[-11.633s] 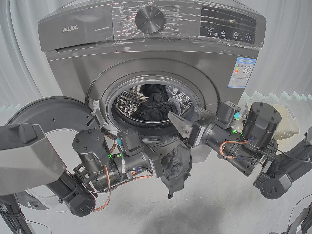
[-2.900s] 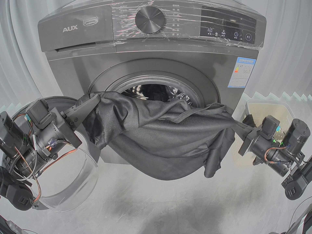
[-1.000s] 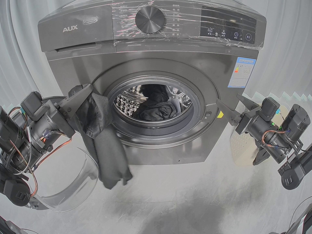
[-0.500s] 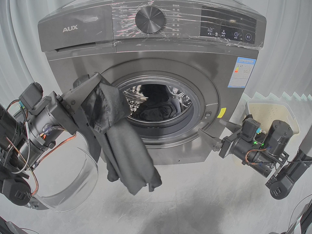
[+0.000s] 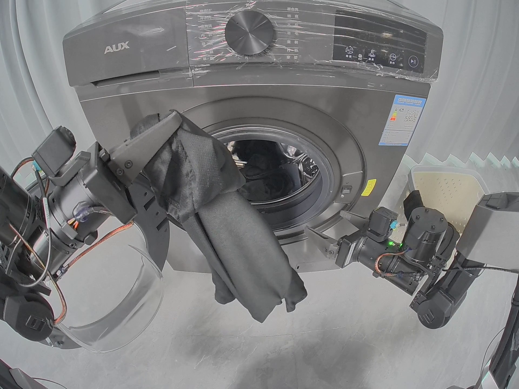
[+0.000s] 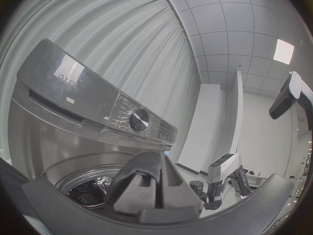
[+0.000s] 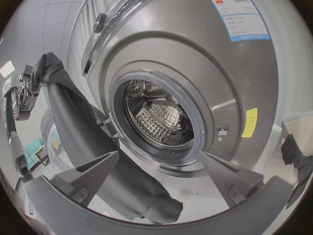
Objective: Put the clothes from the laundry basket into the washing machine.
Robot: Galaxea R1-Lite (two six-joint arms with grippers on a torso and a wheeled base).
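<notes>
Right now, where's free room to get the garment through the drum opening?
Free: right half of the drum opening, up to its rim. Crowded: left edge, where the garment hangs from the left gripper; dark clothes lie on the drum floor.

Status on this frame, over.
Left gripper shut on dark garment, hanging before the drum. Right gripper open, empty, low near basket. Door open, nothing blocking.

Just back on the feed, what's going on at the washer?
The left gripper holds a dark garment up beside the open drum of the washing machine, jaws shut on it; the rest hangs past the opening. The right gripper sits low on the right, jaws open and empty. Some dark clothes lie in the drum, and another dark piece drapes over the rim of the laundry basket.
</notes>
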